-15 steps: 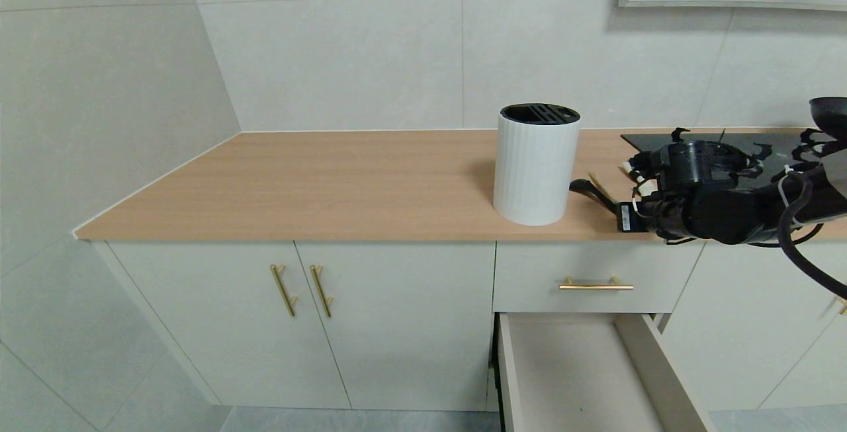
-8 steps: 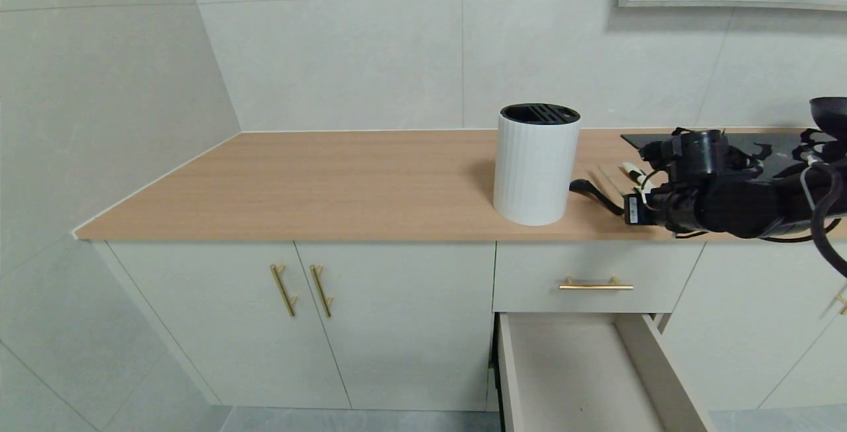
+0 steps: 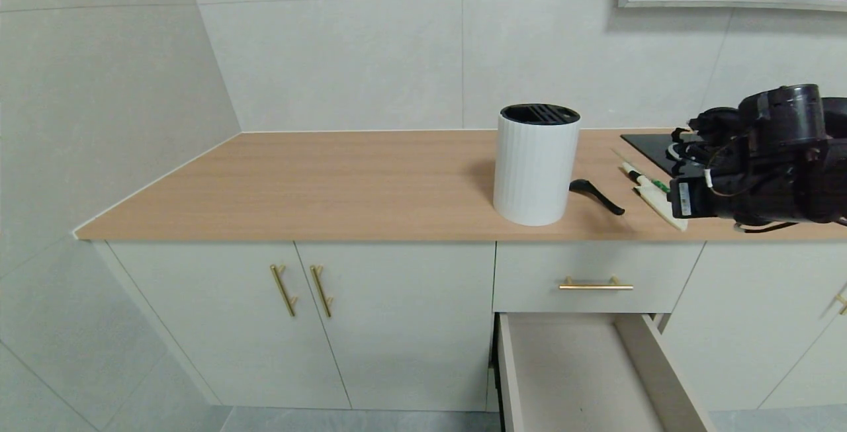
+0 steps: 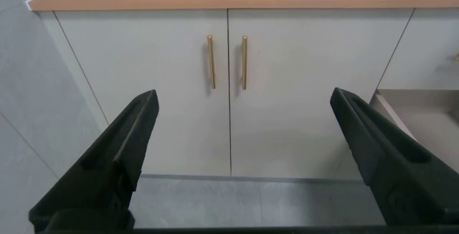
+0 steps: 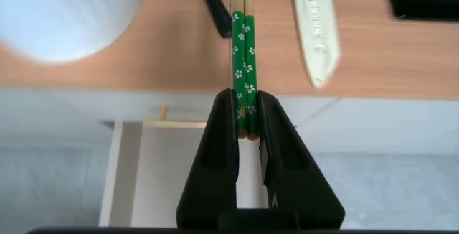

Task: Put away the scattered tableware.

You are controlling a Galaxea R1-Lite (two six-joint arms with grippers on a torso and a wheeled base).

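1. The right pincer is clamped on the thick ends of a pair of wooden chopsticks with green flowered ends; the two sticks lie side by side between its black fingers.
2. The chopsticks reach from the pincer back over the top of the light wooden bench; whether their far tips touch the wood I cannot tell.
3. On the bench stands an upright white ribbed cylindrical holder with a black slotted top; just beside it, on the robot's right, lies a black curved utensil.
4. A cream-white blade-shaped utensil lies flat on the bench farther right; the chopsticks pass between it and the black utensil, apart from both.
5. A black glass hob is set into the bench behind the right arm.
6. Below the bench front, a pale drawer stands pulled open under a shut drawer with a gold bar handle.
7. The left pincer hangs low with its fingers wide apart and holds nothing; it faces two white cupboard doors with upright gold handles.
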